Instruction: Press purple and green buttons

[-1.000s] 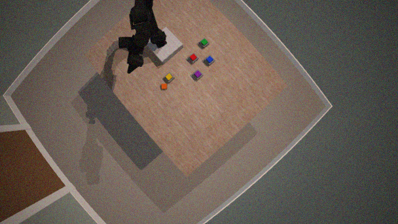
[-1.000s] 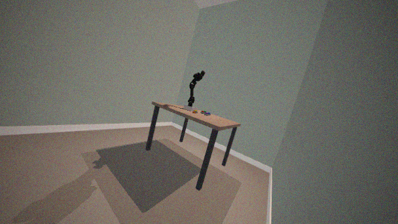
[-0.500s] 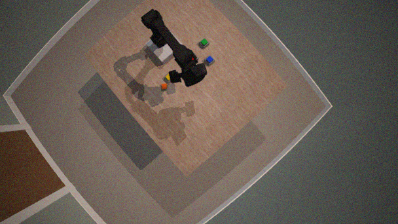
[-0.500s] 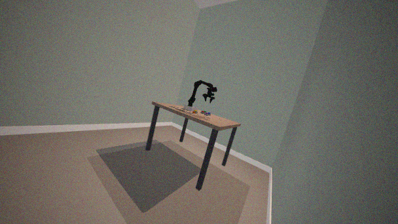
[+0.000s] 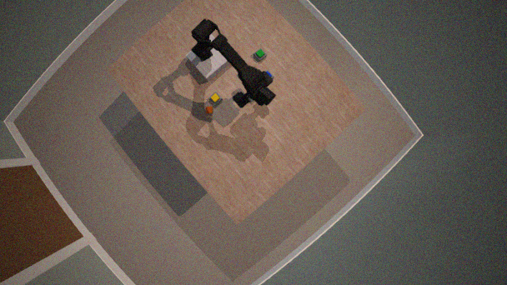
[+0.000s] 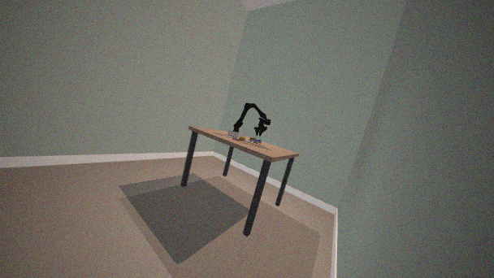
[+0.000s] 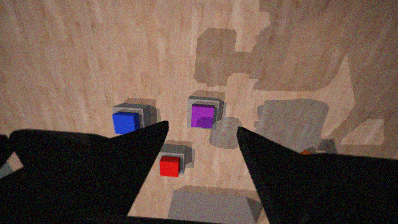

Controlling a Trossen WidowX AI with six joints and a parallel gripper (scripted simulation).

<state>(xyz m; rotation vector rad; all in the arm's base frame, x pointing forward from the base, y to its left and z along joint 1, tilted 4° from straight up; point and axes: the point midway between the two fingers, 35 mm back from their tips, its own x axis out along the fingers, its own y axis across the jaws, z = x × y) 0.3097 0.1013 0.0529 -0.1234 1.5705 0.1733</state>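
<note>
The purple button [image 7: 203,114], on a grey base, is upright ahead of my fingertips in the wrist view; the arm hides it in the top view. The green button [image 5: 260,53] stands on its grey base to the right of the arm in the top view and is out of the wrist view. My gripper [image 7: 202,127] [image 6: 259,135] is open and empty, pointing down above the table with a gap below its fingertips. In the wrist view the purple button appears between the two fingertips. Nothing touches it.
The blue button [image 7: 126,122] [image 5: 269,75] and red button [image 7: 170,166] are near the purple one. The yellow button [image 5: 215,97] and orange block [image 5: 209,110] lie to the left in the top view. The arm's pale base plate [image 5: 211,67] stands on the wooden table [image 5: 292,125].
</note>
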